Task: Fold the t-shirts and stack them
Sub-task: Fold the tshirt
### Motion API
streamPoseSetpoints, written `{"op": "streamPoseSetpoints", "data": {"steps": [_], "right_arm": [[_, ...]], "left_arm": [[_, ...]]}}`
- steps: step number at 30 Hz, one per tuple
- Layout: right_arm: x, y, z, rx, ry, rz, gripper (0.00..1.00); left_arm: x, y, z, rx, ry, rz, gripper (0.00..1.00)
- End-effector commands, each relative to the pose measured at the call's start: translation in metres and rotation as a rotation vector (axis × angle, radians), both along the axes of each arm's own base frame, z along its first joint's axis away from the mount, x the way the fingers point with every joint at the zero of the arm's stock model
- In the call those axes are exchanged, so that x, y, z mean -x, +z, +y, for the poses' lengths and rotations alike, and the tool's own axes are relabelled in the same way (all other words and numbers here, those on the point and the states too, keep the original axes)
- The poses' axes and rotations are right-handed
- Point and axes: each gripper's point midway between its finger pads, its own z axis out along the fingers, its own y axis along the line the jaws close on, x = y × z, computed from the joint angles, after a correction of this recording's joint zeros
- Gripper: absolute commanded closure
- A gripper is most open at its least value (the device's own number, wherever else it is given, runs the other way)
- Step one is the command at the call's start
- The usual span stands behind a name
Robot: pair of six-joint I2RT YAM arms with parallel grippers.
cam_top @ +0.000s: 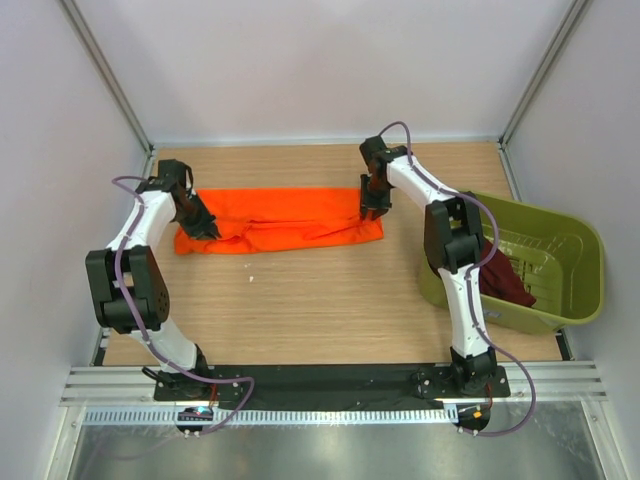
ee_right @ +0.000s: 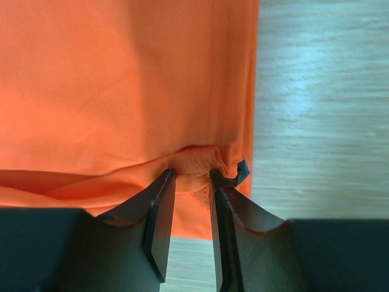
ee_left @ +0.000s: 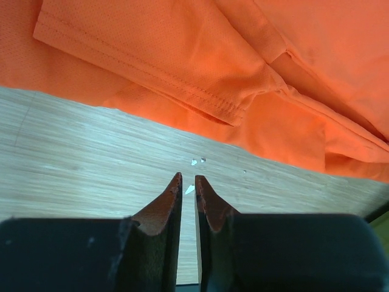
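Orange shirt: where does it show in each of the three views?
Top external: orange shirt lies across the far middle of the table.
Left wrist: shirt fills the top, beyond the left gripper.
Right wrist: shirt covers the left and centre, lying between the right gripper's parted fingers.
Shared landmark: the wooden table under it.

You see the orange t-shirt bright and plain, with a fine mesh weave and matching orange stitching at its hems. The maroon t-shirt is a dark, plain red. The tub is olive green. Your table is pale wood with straight grain, flecked with white specks. The arms are white with black joints and purple cables. The left gripper and right gripper are black, rusty brown on their inner faces. A small tag is blue.
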Motion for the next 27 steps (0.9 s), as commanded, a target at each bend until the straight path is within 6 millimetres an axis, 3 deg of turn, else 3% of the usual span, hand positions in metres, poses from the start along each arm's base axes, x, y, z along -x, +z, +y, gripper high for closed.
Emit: {"op": "streamPoseSetpoints", "data": {"steps": [1, 9, 14, 16, 17, 19, 20, 21, 22, 24, 26, 27], "right_arm": [[-0.029, 0.024, 0.020, -0.085, -0.019, -0.107, 0.64], [-0.061, 0.050, 0.036, -0.168, -0.102, -0.210, 0.62], [-0.062, 0.054, 0.043, -0.217, -0.130, -0.185, 0.56], [-0.055, 0.058, 0.035, -0.175, -0.111, -0.181, 0.55], [-0.052, 0.071, 0.030, -0.160, -0.096, -0.197, 0.54], [-0.038, 0.072, 0.010, -0.062, -0.062, -0.178, 0.53], [-0.032, 0.081, 0.004, -0.038, -0.052, -0.184, 0.53], [-0.019, 0.074, -0.006, 0.011, -0.032, -0.148, 0.53], [-0.012, 0.074, -0.010, 0.022, -0.023, -0.138, 0.55], [0.004, 0.071, -0.017, 0.035, -0.010, -0.119, 0.68], [0.010, 0.068, -0.018, 0.027, -0.007, -0.121, 0.85], [0.013, 0.063, -0.019, 0.027, -0.004, -0.116, 0.90]], "left_arm": [[-0.006, 0.008, -0.006, 0.019, -0.022, -0.045, 0.86], [-0.010, 0.011, -0.010, 0.029, -0.032, -0.050, 0.86], [-0.016, 0.015, -0.021, 0.057, -0.059, -0.067, 0.84], [-0.019, 0.016, -0.029, 0.065, -0.088, -0.080, 0.83], [-0.020, 0.018, -0.033, 0.075, -0.099, -0.089, 0.83], [-0.023, 0.017, -0.043, 0.077, -0.125, -0.106, 0.83], [-0.021, 0.016, -0.058, 0.085, -0.156, -0.102, 0.83], [-0.023, 0.013, -0.062, 0.091, -0.163, -0.097, 0.83], [-0.023, 0.011, -0.065, 0.091, -0.169, -0.093, 0.85], [-0.027, 0.006, -0.076, 0.095, -0.186, -0.087, 0.86], [-0.030, 0.003, -0.082, 0.099, -0.191, -0.082, 0.87], [-0.035, 0.004, -0.084, 0.106, -0.185, -0.086, 0.87]]}}
